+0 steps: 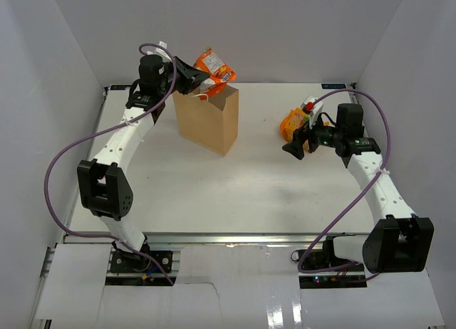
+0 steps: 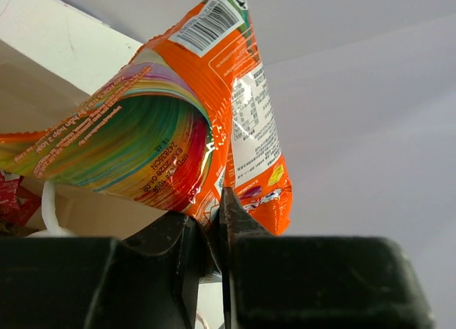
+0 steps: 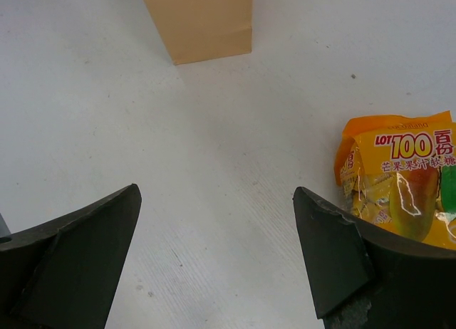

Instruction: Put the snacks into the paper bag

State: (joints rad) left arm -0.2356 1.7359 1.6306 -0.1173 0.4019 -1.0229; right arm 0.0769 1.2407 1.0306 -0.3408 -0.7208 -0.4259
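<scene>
The tan paper bag (image 1: 210, 119) stands upright at the back middle of the table. My left gripper (image 1: 194, 78) is shut on the orange-white packet (image 1: 214, 67) and holds it in the air just above the bag's open top. In the left wrist view the packet (image 2: 214, 115) is pinched by its lower edge, with the bag's inner wall (image 2: 35, 94) behind it and a red packet (image 2: 11, 201) at the left edge. My right gripper (image 1: 293, 147) is open and empty, well above the table. The larger orange-yellow pouch (image 3: 399, 179) lies just behind it; it also shows in the top view (image 1: 292, 122).
White walls enclose the table on three sides. The bag's base (image 3: 203, 23) shows far ahead in the right wrist view.
</scene>
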